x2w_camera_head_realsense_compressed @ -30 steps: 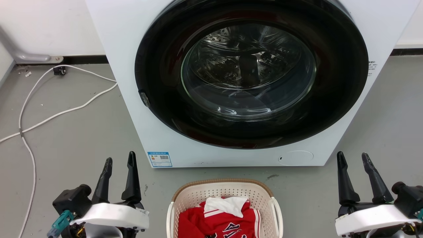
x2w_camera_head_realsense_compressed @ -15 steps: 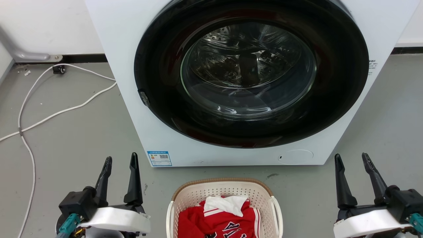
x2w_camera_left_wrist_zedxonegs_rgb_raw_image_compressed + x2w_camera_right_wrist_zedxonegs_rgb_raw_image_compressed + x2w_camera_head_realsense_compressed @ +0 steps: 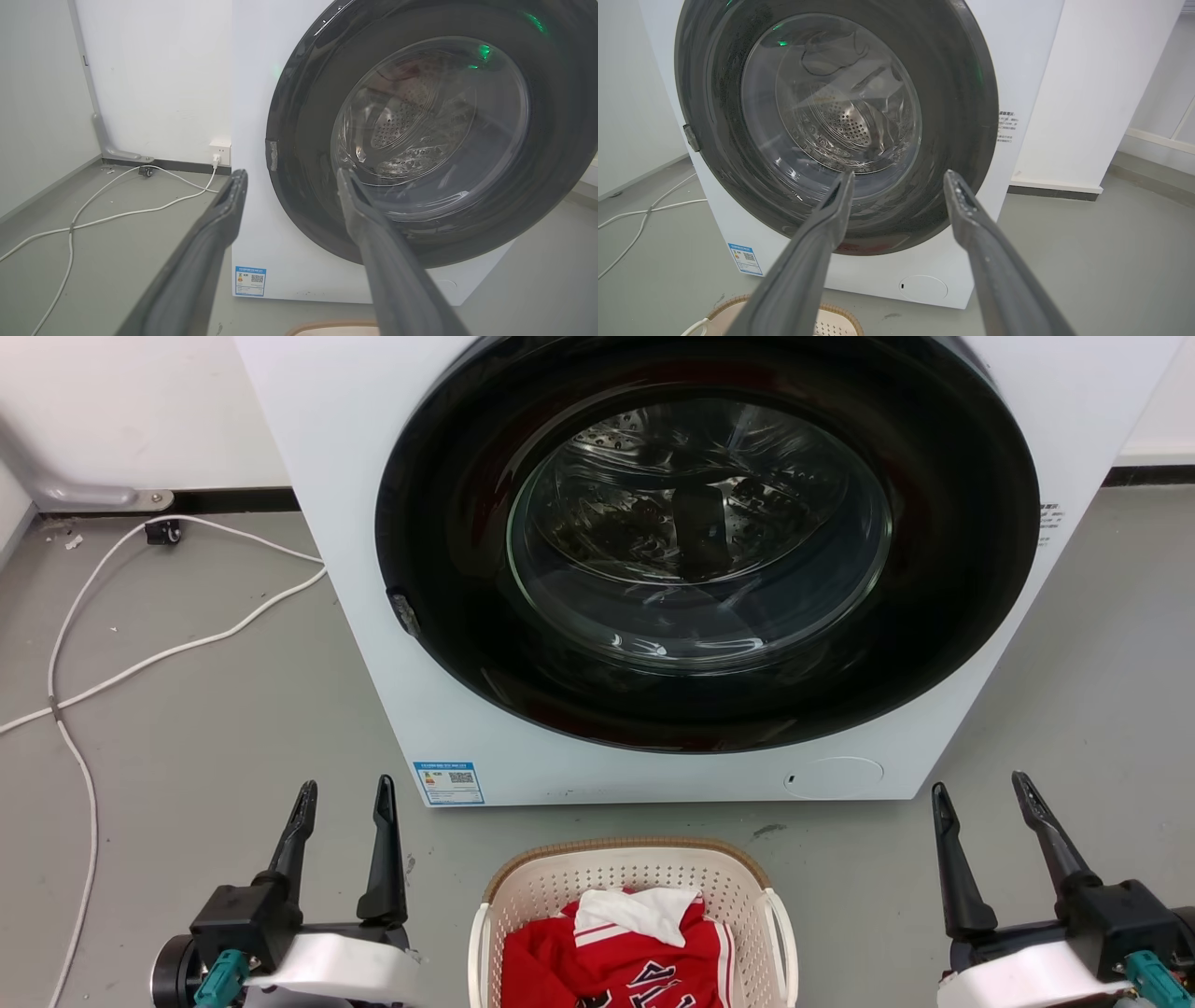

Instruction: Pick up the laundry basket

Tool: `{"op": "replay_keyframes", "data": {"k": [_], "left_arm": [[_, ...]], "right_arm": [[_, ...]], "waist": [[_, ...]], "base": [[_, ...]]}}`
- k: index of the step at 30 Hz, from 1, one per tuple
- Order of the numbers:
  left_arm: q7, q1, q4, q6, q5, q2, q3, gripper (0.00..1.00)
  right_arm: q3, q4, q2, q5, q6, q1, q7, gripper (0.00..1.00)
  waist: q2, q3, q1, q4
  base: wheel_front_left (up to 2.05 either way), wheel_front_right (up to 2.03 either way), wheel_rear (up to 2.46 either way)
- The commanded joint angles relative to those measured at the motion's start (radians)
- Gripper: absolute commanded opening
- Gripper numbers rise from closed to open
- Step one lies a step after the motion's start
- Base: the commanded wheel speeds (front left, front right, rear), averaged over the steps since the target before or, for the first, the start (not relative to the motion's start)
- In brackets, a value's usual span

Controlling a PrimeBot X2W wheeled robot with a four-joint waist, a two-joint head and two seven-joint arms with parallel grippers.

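While the laundry basket (image 3: 635,882) sits on the floor (image 3: 187,728) bottom centre in head view, left gripper (image 3: 344,786) and right gripper (image 3: 978,784) flank it, both spread wide, empty. Wrist views catch its rim low; I'd tilt both down and take the white loop handles (image 3: 794,941) evenly.

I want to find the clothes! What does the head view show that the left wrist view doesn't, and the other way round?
Of these two, the head view has the red and white clothes lying in the laundry basket, the basket's white handles, and the right gripper, open, to the basket's right.

Of these two, the left wrist view has the wall socket with a white plug in it, left of the washer.

Both have the washer with its door shut, the white cable on the floor, the blue label, the open left gripper and some of the basket's brown rim.
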Motion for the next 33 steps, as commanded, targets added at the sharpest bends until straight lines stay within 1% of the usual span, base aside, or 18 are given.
{"op": "replay_keyframes", "data": {"k": [1,17,28,33], "left_arm": [[-0.008,0.009,-0.004,0.004,0.023,0.003,-0.001,1.00],[-0.037,0.024,0.004,0.030,0.132,0.003,-0.010,1.00],[-0.036,0.029,0.010,0.046,0.122,0.003,-0.006,1.00],[-0.035,0.029,0.013,0.046,0.124,0.003,-0.006,1.00]], "right_arm": [[0.001,-0.003,-0.005,-0.029,0.000,0.015,-0.009,1.00],[-0.002,0.001,-0.006,-0.143,0.000,0.029,-0.037,1.00],[-0.010,0.015,-0.006,-0.101,0.000,0.031,-0.036,1.00],[-0.009,0.019,-0.006,-0.093,0.000,0.033,-0.036,1.00]], "waist": [[0.0000,0.000,0.0000,-0.001],[0.0000,0.002,0.0000,0.001],[0.0000,-0.001,0.0000,0.000],[0.0000,-0.001,0.0000,0.002]], "base": [[0.00,0.00,0.00],[0.00,0.00,0.00],[0.00,0.00,0.00],[0.00,0.00,0.00]]}}
